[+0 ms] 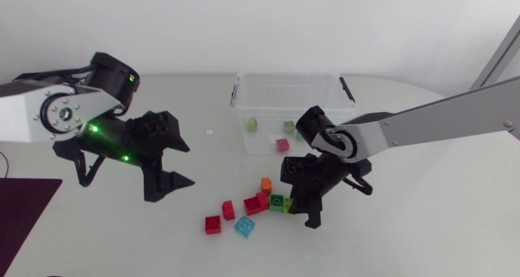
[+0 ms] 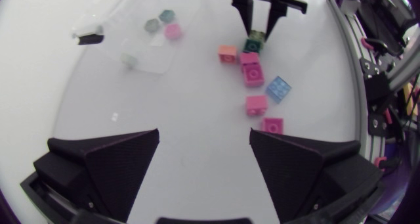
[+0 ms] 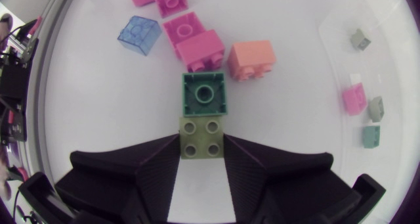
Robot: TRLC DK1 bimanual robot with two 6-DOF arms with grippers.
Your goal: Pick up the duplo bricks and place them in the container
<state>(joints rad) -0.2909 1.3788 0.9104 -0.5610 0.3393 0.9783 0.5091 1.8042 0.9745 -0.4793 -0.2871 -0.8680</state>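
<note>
Overhead, olive brick (image 3: pixel 203 138) mostly hidden under right end effector (image 1: pixel 299 200) gripping it; left end effector (image 2: pixel 204 133) wide.

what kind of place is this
Probably a robot lab bench: a plain white table, a left gripper open, a right gripper shut on an olive brick, and loose bricks by a clear container.

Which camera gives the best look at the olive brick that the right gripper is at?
The right wrist view: the olive brick sits close between the fingers of the right gripper, four studs plain. The left wrist view shows it small and far off; in the head view the gripper hides most of it.
</note>
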